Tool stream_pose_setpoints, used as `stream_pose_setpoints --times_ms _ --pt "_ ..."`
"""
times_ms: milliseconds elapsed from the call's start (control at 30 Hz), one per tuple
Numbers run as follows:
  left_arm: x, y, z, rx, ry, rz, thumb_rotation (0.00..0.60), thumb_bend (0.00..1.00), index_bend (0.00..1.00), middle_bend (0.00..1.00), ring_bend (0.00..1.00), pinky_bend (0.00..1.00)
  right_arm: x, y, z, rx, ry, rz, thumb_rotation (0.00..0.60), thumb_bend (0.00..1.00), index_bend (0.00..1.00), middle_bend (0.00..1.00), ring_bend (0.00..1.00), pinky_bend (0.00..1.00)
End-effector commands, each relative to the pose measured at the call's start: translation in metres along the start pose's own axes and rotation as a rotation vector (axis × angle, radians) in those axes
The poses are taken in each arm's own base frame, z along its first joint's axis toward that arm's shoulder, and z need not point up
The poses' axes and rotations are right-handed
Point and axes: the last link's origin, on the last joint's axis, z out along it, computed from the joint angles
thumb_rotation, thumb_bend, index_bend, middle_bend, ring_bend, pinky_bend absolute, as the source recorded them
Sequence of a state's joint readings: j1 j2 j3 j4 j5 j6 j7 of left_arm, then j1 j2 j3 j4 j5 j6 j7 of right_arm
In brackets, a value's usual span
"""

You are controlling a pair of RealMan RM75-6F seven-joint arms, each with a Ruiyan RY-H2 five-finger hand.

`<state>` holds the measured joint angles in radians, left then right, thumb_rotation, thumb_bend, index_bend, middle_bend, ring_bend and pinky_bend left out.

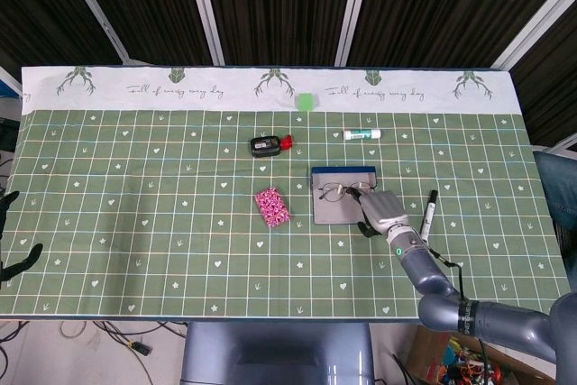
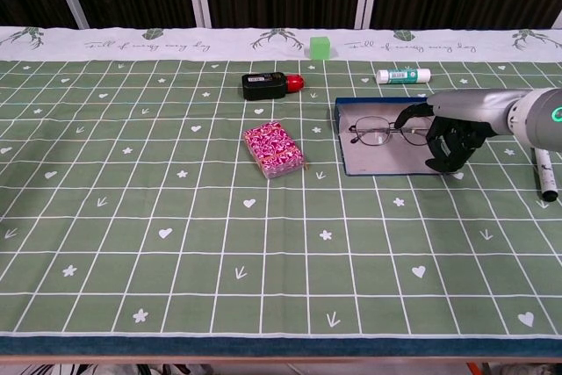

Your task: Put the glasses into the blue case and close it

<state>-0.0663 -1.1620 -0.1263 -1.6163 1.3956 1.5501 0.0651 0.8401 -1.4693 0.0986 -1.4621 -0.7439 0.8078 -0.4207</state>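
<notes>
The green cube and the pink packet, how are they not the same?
The green cube is plain green; the pink packet is pink with a speckled pattern. The cube sits far back on the white strip; the packet lies nearer, on the green checks. The cube looks smaller and blockier; the packet is flatter. Nothing touches either one.
</notes>
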Motion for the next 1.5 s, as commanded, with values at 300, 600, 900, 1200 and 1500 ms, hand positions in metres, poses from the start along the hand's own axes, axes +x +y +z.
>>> stream_pose_setpoints --times_ms 300,600,900,1200,1500 --pt "0.000 0.000 0.000 -0.001 0.001 0.001 0.600 0.21 0.13 0.00 0.00 0.00 -0.001 0.001 0.005 -0.014 -0.009 0.005 0.600 0.51 0.16 0.64 0.63 0.53" --pt "0.000 0.000 0.000 -0.001 0.002 0.002 0.600 0.21 0.13 0.00 0.00 0.00 -0.001 0.002 0.006 -0.022 -0.011 0.005 0.600 0.51 0.16 0.64 0.63 0.53" --pt "0.000 0.000 0.000 -0.001 0.006 0.001 0.600 0.21 0.13 0.00 0.00 0.00 -0.001 0.001 0.012 -0.031 -0.017 0.006 0.600 0.52 0.17 0.64 0.63 0.53" --pt "0.000 0.000 0.001 -0.001 0.005 0.001 0.600 0.21 0.13 0.00 0.00 0.00 0.003 0.000 0.016 -0.050 0.000 0.011 0.600 0.55 0.17 0.64 0.63 0.53" --pt "0.000 0.000 0.000 -0.001 0.005 0.001 0.600 0.21 0.14 0.00 0.00 0.00 0.002 0.003 0.020 -0.073 -0.011 0.017 0.600 0.58 0.17 0.65 0.63 0.55"
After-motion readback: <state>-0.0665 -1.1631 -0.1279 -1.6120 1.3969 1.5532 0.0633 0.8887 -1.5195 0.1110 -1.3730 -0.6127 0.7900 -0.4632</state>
